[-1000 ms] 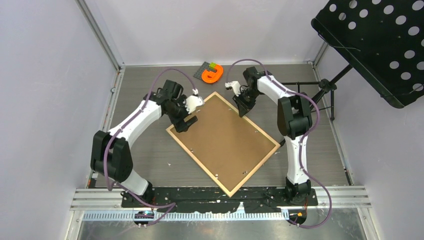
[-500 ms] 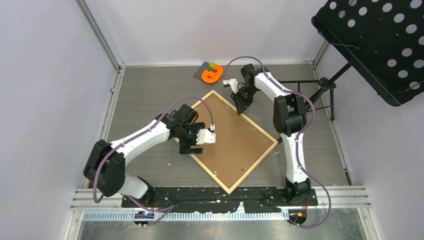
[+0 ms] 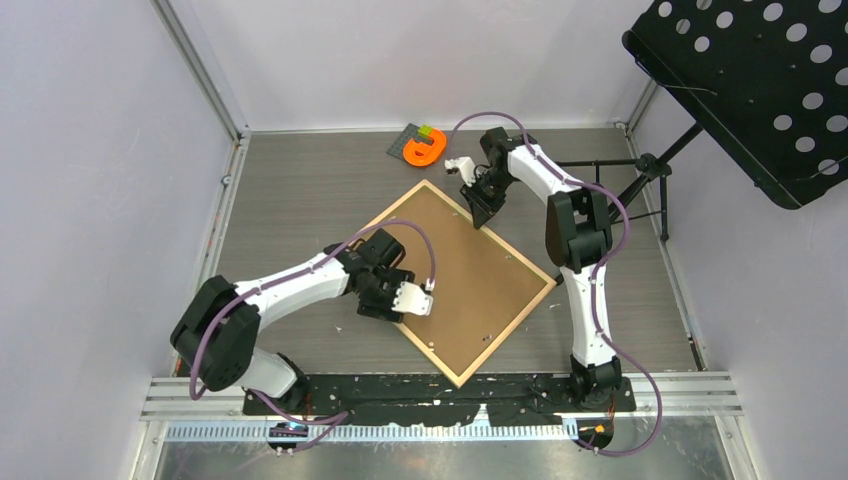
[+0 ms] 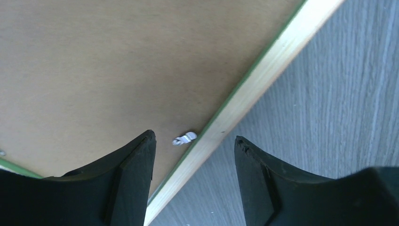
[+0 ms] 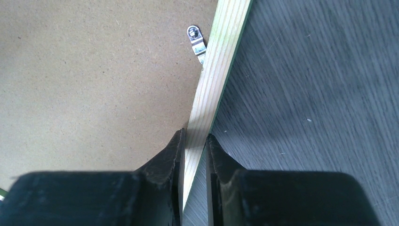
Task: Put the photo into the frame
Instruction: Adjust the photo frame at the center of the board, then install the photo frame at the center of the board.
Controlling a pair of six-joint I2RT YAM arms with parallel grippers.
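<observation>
Your left claw (image 4: 195,141) hangs released over the near-left rail of the frame (image 4: 262,77), one finger above the brown backing board (image 4: 94,70) and the other above the grey table (image 4: 339,117), holding nothing. It straddles the rail right where a small metal tab (image 4: 185,139) sits at the board's edge, so my reading is that you are lining up to work that tab or to steady this side.

Across the middle, the frame lies flat with its pale wood face up and a sliver of green showing at the rail's inner lip; the board fills it. You cannot see the photo in any view; whether it lies under the board cannot be told.

Farther out, your right claw (image 5: 194,136) is clenched on the far-right rail, close to its middle and just short of another tab (image 5: 196,38). That pinch probably pins the frame so it does not slide.

Beyond it, an orange object (image 3: 425,150) rests at the table's far edge, just clear of the frame.
</observation>
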